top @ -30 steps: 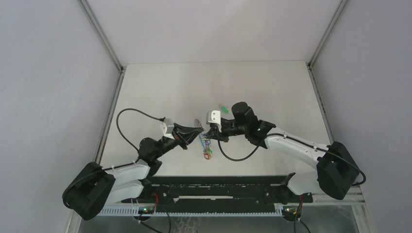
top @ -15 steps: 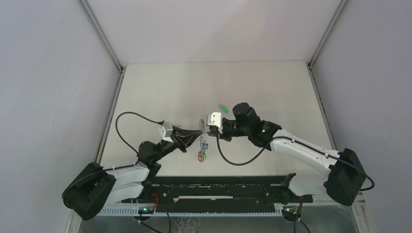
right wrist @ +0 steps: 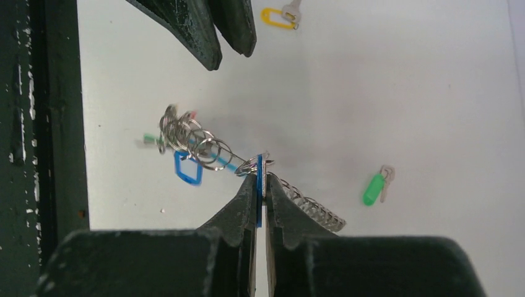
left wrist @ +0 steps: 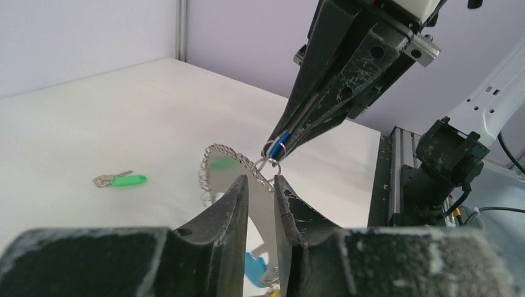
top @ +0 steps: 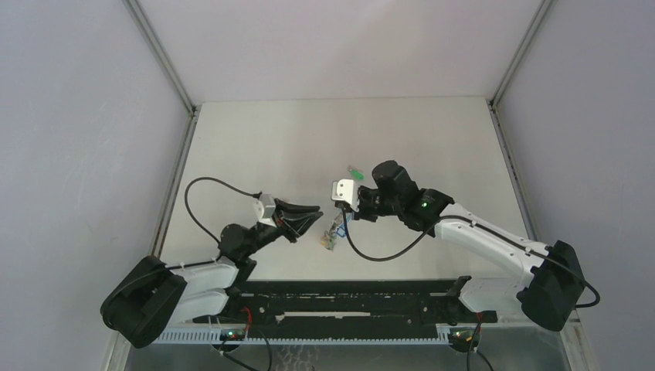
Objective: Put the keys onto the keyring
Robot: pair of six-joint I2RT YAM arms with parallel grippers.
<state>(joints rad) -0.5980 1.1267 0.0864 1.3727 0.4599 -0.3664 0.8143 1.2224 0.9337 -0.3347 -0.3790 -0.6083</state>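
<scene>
My right gripper (right wrist: 261, 176) is shut on the blue key (right wrist: 258, 192), whose head shows edge-on between the jaws. A small ring at the key's tip (left wrist: 272, 166) links it to the keyring (right wrist: 189, 142), which hangs below as a bunch of silver loops, a coiled stretch (right wrist: 312, 210) and a blue tag (right wrist: 187, 168). My left gripper (left wrist: 260, 182) stands just left of it with its jaws slightly apart; the coil (left wrist: 216, 154) runs just beyond its tips, not pinched. From above, the keyring (top: 332, 232) dangles between the left gripper (top: 317, 213) and the right gripper (top: 340, 219).
A green key (right wrist: 373, 189) lies flat on the white table (top: 255, 147), behind the right gripper; it also shows as a green key (top: 354, 170) from above. A yellow key (right wrist: 277, 16) lies near the left fingers (right wrist: 223, 31). Black rails (top: 340, 297) run along the near edge.
My left gripper's jaws have parted and let go of the keyring, which now hangs from the right gripper alone. The right arm has shifted slightly right.
</scene>
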